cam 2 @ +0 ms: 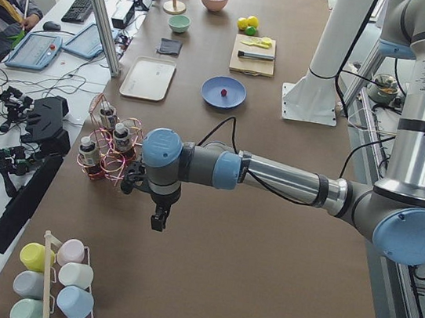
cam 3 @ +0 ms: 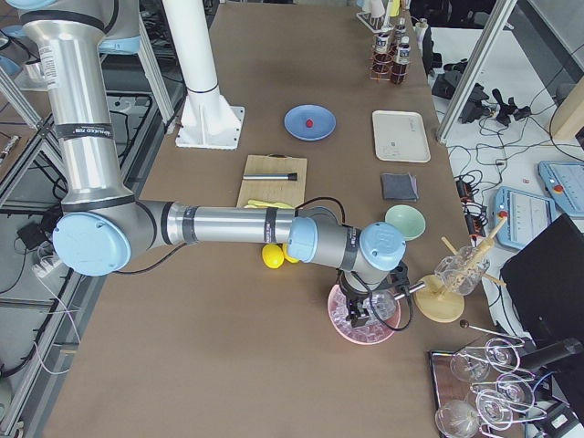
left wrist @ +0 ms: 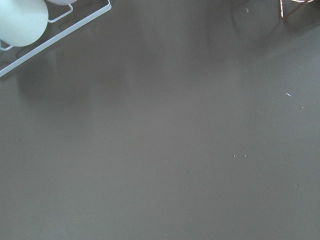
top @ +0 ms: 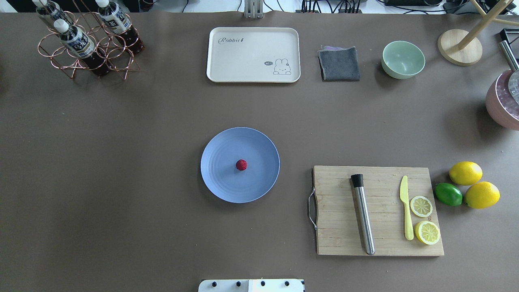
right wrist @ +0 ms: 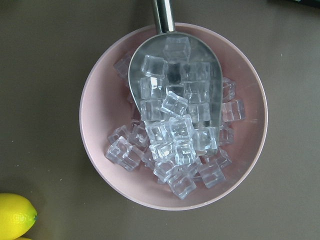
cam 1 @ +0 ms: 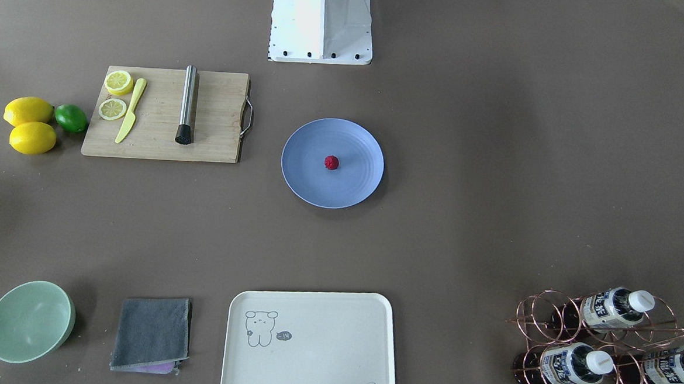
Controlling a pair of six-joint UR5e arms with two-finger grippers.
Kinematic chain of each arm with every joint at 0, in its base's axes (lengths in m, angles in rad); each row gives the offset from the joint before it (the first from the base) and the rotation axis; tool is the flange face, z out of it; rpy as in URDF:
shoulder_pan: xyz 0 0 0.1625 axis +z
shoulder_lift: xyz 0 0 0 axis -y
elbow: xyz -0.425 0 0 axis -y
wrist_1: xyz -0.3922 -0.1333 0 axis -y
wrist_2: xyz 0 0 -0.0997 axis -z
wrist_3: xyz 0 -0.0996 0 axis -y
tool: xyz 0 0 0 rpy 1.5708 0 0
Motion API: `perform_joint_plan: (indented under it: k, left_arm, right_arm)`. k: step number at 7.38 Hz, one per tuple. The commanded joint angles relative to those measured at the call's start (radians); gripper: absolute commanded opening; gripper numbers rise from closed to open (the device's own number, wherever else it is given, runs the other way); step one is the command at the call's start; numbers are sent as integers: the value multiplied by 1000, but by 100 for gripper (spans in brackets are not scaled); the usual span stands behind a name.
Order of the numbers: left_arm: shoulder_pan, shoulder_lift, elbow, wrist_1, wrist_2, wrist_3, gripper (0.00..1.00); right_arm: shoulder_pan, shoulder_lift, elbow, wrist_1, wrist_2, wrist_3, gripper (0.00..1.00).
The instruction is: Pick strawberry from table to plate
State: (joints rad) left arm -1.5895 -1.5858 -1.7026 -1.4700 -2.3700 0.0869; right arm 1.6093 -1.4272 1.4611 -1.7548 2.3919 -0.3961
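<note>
The small red strawberry (top: 241, 164) (cam 1: 332, 163) lies in the middle of the light blue plate (top: 219, 178) (cam 1: 302, 172), at the centre of the grey-brown table (top: 142, 162). Neither gripper is near it. My left gripper (cam 2: 158, 221) hangs over bare table beside the bottle rack (cam 2: 107, 148), far from the plate (cam 2: 209, 95). My right gripper (cam 3: 359, 317) hovers above a pink bowl of ice (cam 3: 363, 324) at the other end. Both grippers show only in the side views, so I cannot tell whether they are open or shut.
A wooden cutting board (top: 381, 239) carries a steel muddler, a yellow knife and lemon slices, with two lemons (top: 465, 172) and a lime beside it. A cream tray (top: 253, 54), grey cloth (top: 339, 64) and mint bowl (top: 403, 59) line the far edge. An ice scoop (right wrist: 175, 100) rests in the pink bowl.
</note>
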Motion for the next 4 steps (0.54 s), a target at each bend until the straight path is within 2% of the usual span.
perform_joint_plan:
  k: [1,3,4]
  left_arm:
    - [-3,-2,1,-16,2,-1,98]
    - [-3,1,0,-18,3,-3,98]
    - [0,-14,4,-16,6,-1,98]
  right_arm:
    - [-5,-12,1,1,9,-12,100]
    - [-6,-16,5,14,-2,-15,100]
    - [-3,-41,49,14,-5,-15,100]
